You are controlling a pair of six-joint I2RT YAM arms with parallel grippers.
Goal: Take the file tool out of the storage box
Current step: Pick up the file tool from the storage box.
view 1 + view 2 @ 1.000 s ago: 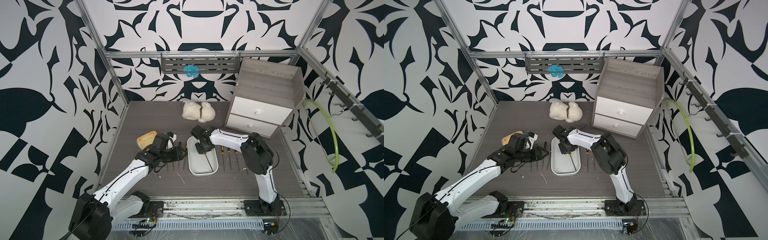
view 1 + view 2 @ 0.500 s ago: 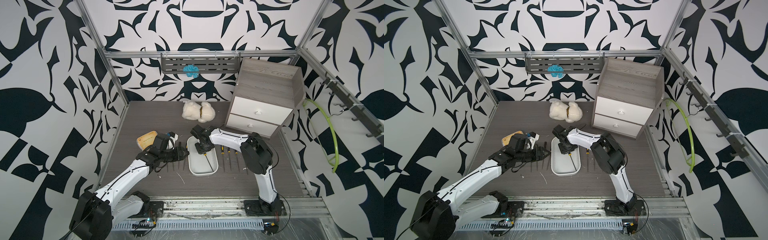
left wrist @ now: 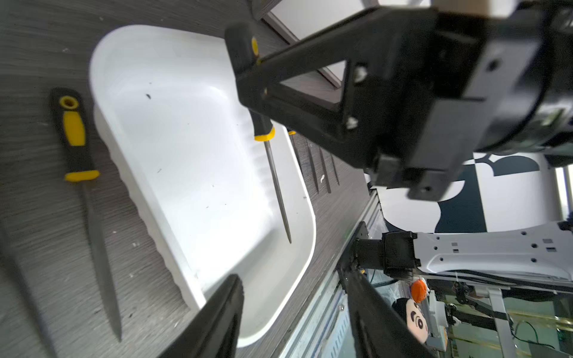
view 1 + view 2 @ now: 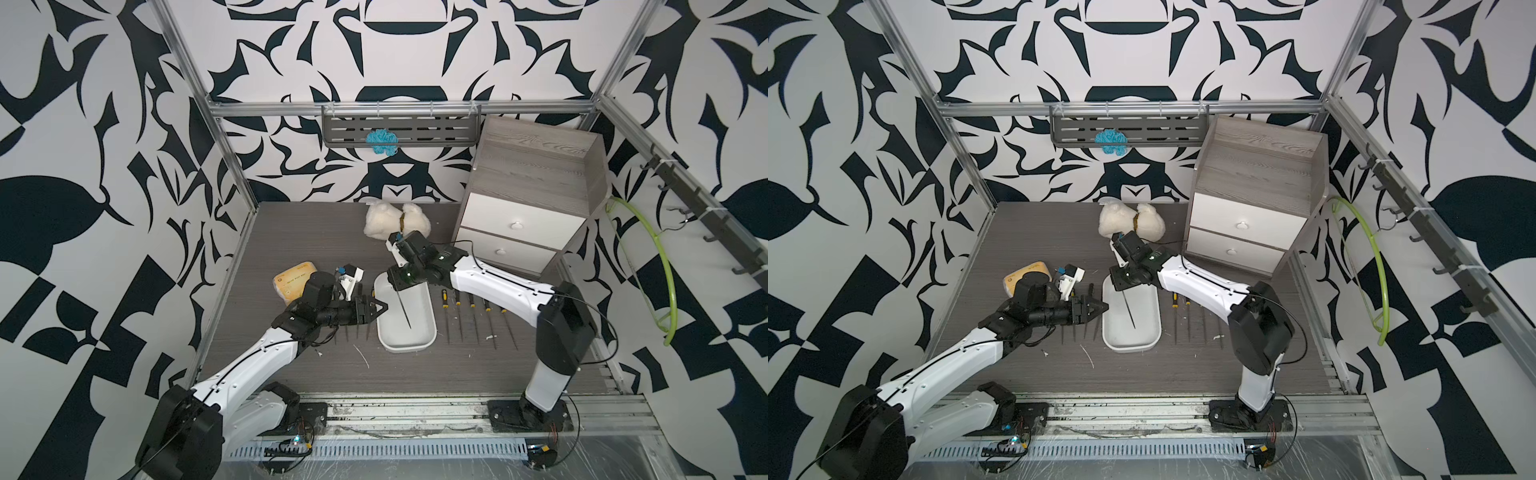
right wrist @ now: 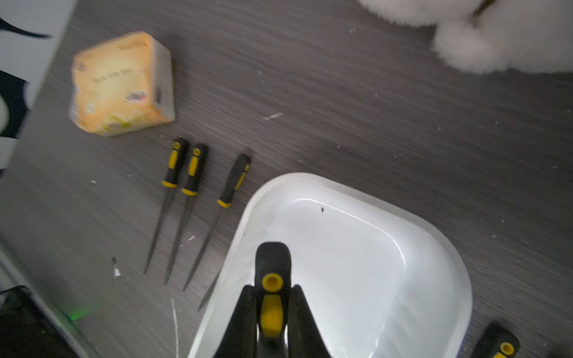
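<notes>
The white storage box (image 4: 428, 328) lies mid-table in both top views (image 4: 1148, 328). Inside it is a file tool (image 4: 404, 309) with a black and yellow handle (image 5: 272, 263). My right gripper (image 5: 272, 289) is shut on that handle at the box's far end (image 4: 400, 282). The handle sits raised, and the shaft (image 3: 276, 179) slants down to the box floor. My left gripper (image 4: 380, 308) hovers open at the box's left rim with nothing between its fingers (image 3: 293, 279).
Four files (image 5: 192, 186) lie on the table left of the box and several more (image 4: 469, 316) lie right of it. A yellow packet (image 4: 293, 279) is left, a white plush (image 4: 395, 222) behind, and a grey cabinet (image 4: 528, 208) back right.
My left gripper has edged slightly toward the box's rim. The right gripper has moved back and left with the file's handle, to the far end of the box.
</notes>
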